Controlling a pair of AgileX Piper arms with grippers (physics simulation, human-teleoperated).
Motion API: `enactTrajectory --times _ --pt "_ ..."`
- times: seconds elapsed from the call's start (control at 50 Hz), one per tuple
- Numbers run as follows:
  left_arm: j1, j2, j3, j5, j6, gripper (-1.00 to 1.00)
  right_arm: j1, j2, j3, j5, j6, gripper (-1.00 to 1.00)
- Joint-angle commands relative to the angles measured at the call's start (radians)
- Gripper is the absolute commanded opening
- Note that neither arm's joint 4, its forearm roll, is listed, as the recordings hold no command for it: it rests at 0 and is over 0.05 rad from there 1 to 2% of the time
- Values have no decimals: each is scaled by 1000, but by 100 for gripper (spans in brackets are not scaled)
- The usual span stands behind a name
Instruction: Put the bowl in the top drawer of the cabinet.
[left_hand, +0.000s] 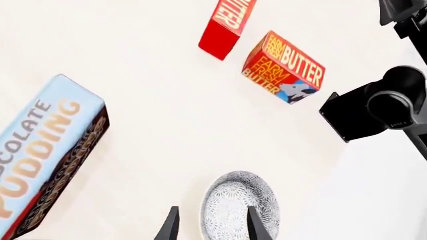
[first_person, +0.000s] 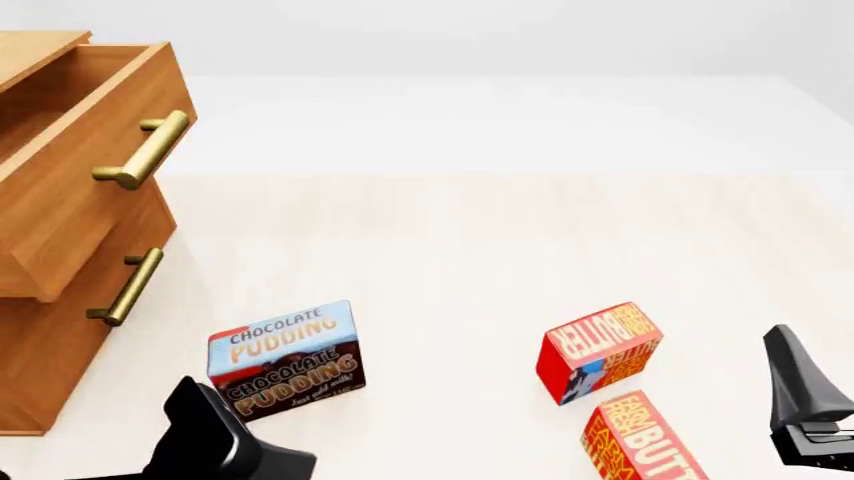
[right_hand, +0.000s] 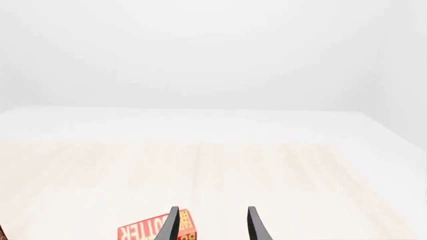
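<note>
The cabinet (first_person: 60, 330) stands at the desk's (first_person: 467, 250) left edge, its top drawer (first_person: 80, 170) pulled out and open above the lower drawer (first_person: 80, 320). The bowl (left_hand: 240, 205) shows only in the left wrist view, lying on the desk just beyond the left tool (left_hand: 212, 225), whose fingers are spread apart and released, one fingertip lying across the bowl's near rim in that view; in the front view it is out of sight at the desk's near edge. A pudding box (first_person: 287, 360) stands near the front left, close ahead of the left arm (first_person: 214, 440). Two butter boxes (first_person: 601, 350) (first_person: 647, 440) sit toward the near right, beside the right arm (first_person: 807, 400). The right tool (right_hand: 212, 225) is also released, gripping nothing. The desk's middle and far side lie bare.
</note>
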Motion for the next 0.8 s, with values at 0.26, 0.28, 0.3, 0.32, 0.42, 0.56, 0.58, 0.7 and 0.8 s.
enactTrajectory --times 0.26,0.28,0.3,0.32,0.42,0.56,0.58,0.7,0.8 --pt "-23 117 102 -212 -62 100 -4 0 0 4 -6 100" --pt "-27 123 106 -221 -67 100 -4 0 0 4 -6 100" --pt "-29 127 108 -226 -68 100 -5 0 0 4 -6 100" --pt "-30 134 111 -234 -69 100 -5 0 0 3 -6 100" --pt "-48 167 128 -278 -88 100 -6 0 0 3 -6 100" --pt "-72 255 168 -397 -120 100 -7 0 0 3 -5 100" --pt "-73 262 172 -408 -123 100 -7 0 0 3 -5 100" --pt "-83 331 197 -500 -144 100 -8 0 0 3 -7 100" --pt "-89 370 211 -552 -158 100 -10 0 0 5 -9 100"
